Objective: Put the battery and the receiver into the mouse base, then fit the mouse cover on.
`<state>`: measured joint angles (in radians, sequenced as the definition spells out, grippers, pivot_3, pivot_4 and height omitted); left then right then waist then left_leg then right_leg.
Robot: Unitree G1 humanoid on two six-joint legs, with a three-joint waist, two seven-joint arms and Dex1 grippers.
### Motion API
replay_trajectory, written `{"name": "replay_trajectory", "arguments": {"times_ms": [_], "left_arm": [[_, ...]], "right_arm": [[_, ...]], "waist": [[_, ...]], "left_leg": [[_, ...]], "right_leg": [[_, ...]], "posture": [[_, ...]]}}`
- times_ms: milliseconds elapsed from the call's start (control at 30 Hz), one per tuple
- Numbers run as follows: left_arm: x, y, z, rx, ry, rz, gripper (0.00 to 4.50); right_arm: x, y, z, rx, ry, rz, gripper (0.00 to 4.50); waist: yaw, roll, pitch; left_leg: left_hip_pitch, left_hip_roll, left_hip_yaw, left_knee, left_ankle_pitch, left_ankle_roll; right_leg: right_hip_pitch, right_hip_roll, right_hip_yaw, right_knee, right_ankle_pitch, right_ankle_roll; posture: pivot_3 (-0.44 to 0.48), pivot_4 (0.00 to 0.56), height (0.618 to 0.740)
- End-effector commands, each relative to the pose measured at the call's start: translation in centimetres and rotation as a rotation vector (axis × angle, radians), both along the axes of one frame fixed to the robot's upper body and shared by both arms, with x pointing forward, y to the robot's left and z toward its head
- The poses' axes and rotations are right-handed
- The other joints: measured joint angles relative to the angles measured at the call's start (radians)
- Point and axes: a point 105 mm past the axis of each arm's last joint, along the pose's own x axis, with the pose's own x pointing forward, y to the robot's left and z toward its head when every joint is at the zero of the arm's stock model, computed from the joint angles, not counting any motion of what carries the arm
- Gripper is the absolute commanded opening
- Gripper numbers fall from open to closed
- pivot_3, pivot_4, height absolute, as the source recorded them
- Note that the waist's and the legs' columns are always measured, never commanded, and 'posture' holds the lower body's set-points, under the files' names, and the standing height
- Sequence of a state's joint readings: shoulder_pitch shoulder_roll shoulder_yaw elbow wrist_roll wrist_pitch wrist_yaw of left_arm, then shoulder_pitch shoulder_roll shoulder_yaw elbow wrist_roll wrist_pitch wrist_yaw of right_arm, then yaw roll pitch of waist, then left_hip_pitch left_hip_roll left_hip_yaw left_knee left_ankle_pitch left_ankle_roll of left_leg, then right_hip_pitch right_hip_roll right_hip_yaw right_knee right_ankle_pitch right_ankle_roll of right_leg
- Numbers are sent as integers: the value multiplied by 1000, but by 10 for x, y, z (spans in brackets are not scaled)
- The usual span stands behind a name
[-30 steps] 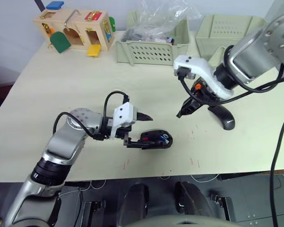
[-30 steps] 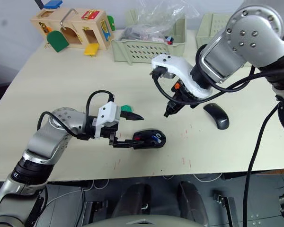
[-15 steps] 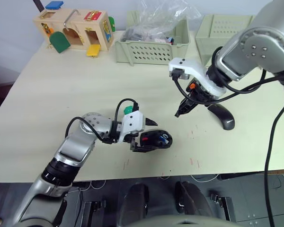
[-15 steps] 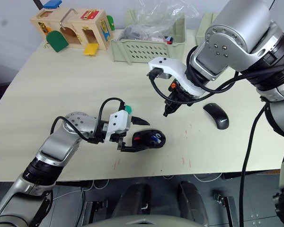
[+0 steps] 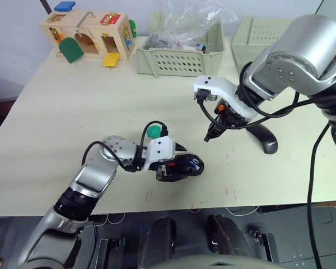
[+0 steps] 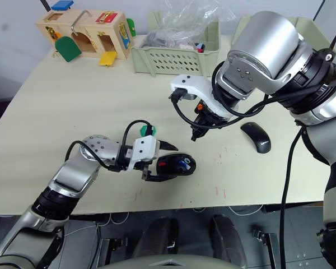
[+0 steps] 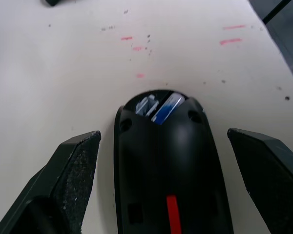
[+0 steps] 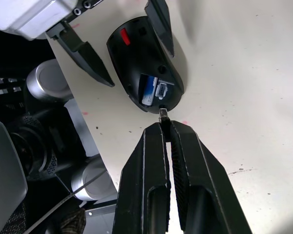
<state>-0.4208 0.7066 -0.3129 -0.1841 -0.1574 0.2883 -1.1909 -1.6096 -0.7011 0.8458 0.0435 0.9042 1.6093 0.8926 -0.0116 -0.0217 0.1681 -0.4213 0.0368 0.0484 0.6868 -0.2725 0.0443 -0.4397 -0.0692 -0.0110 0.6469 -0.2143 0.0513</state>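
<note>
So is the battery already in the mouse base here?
In. The blue battery lies inside the open compartment of the mouse base; no cover is on it.

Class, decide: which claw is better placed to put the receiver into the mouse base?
Right. The right claw pinches the receiver above the mouse base, battery already inside; the left claw straddles the base, open.

I read the mouse base (image 7: pixel 168 161) as matt to satin black plastic; battery (image 7: pixel 166 107) in it has a shiny blue wrap. Left gripper (image 7: pixel 168 190) fingers: matt, grainy black plastic. Surface (image 5: pixel 89 112) is matt cream laminate, scuffed red beside the base. Mouse cover (image 6: pixel 256 137) smooth satin black.
</note>
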Motion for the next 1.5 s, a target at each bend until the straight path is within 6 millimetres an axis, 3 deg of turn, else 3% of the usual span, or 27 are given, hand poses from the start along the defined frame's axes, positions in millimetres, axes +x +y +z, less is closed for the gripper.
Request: {"name": "replay_trajectory", "arguments": {"times_ms": [33, 567, 667, 733, 1067, 1233, 1500], "left_arm": [[-1, -4, 4, -4, -30, -13, 4428], [2, -7, -1, 1, -15, -9, 4428], [1, -7, -1, 0, -10, -10, 3660], [0, -7, -2, 0, -6, -11, 2856], [0, -8, -2, -10, 0, -3, 2857], [0, -9, -2, -11, -1, 2, 2857], [2, -8, -3, -11, -2, 10, 2857]], "right_arm": [[-2, 2, 6, 20, -9, 11, 0], [-5, 4, -2, 18, 17, 28, 0], [-5, 5, -4, 19, 23, 28, 0], [-4, 6, -6, 21, 26, 26, 0], [-8, 8, -36, -4, 68, 29, 0], [2, 17, -51, -5, 52, -23, 0], [8, 24, -59, -9, 29, -58, 0]], "waist": [[0, 0, 0], [-1, 0, 0], [-1, 0, 0], [-1, 0, 0], [-1, 0, 0], [-1, 0, 0], [-1, 0, 0]], "left_leg": [[0, 0, 0, 0, 0, 0], [0, 0, 0, 0, 0, 0], [0, 0, 0, 0, 0, 0], [0, 0, 0, 0, 0, 0], [0, 0, 0, 1, 0, 0], [1, 0, 0, 1, 0, 0], [2, 0, 0, 2, 0, 0]], "right_leg": [[0, 0, 0, 0, 0, 0], [0, 0, 0, 0, 0, 0], [0, 0, 0, 0, 0, 0], [0, 0, 0, 1, 0, 0], [0, 0, 0, 1, 0, 0], [1, 0, 0, 3, 0, 0], [0, 0, 0, 5, 0, 0]], "posture": [[0, 150, 740], [0, 150, 740], [0, 150, 740], [0, 150, 740], [0, 150, 740], [0, 150, 740], [0, 150, 740]]}}
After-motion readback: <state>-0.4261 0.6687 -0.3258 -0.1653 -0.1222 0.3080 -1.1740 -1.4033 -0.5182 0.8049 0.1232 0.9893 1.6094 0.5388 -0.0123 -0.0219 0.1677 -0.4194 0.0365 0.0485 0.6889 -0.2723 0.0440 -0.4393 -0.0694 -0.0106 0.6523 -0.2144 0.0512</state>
